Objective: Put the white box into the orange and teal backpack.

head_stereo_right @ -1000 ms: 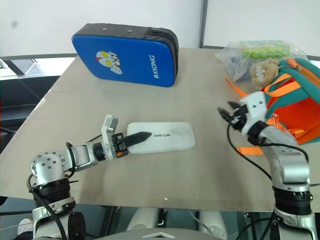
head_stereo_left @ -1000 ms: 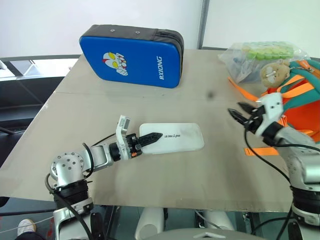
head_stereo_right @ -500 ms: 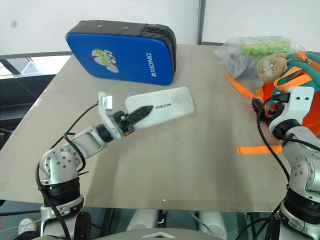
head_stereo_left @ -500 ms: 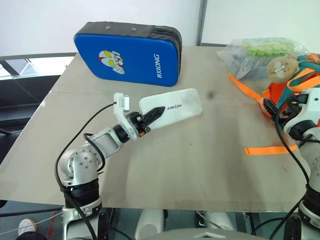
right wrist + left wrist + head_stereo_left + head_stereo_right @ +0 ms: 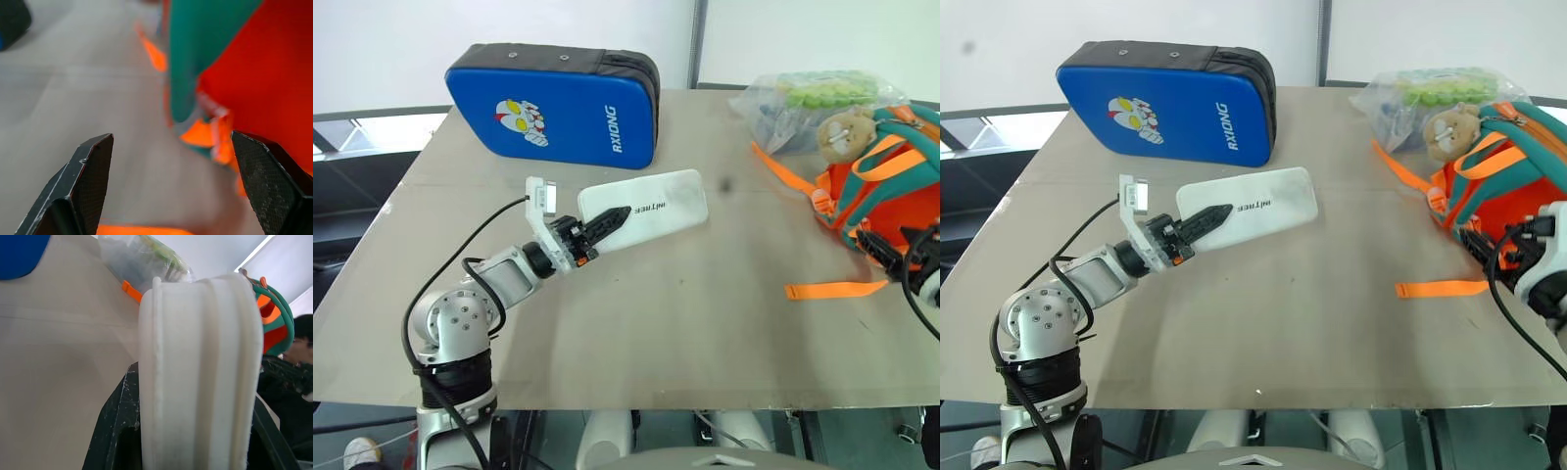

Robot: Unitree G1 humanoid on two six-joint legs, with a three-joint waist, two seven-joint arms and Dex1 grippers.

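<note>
Head views: The left gripper (image 5: 607, 220) is holding the white box (image 5: 646, 209) by its near short end, 1 black finger lying across the top face, the box lifted clear of the desk (image 5: 685, 323) and tilted with its far end higher. Taking the desk centre as the dial, the box is sitting at about 10 o'clock. A blue cartoon-printed case (image 5: 553, 103) is standing on edge at 11 o'clock, well apart from the box. The orange and teal backpack (image 5: 891, 186) is lying at 3 o'clock, a tan plush toy (image 5: 845, 134) resting on its far side and a clear plastic bag (image 5: 813, 103) of green pieces just beyond it at 2 o'clock. An orange strap (image 5: 835, 289) is trailing flat on the desk at 4 o'clock. The right gripper (image 5: 1491, 250) is reaching in at the right edge, its fingers just beside the backpack's near lower corner.

Left wrist view: The white box (image 5: 200, 377) is standing edge-on, clamped between the 2 black fingers (image 5: 115, 431). The backpack (image 5: 274, 318) is showing behind it, and a person in dark clothing (image 5: 288, 401) is sitting beyond the desk.

Right wrist view: The 2 black fingers (image 5: 90, 176) are spread wide and holding nothing, with the backpack's teal and orange fabric (image 5: 220, 73) close ahead between them.
</note>
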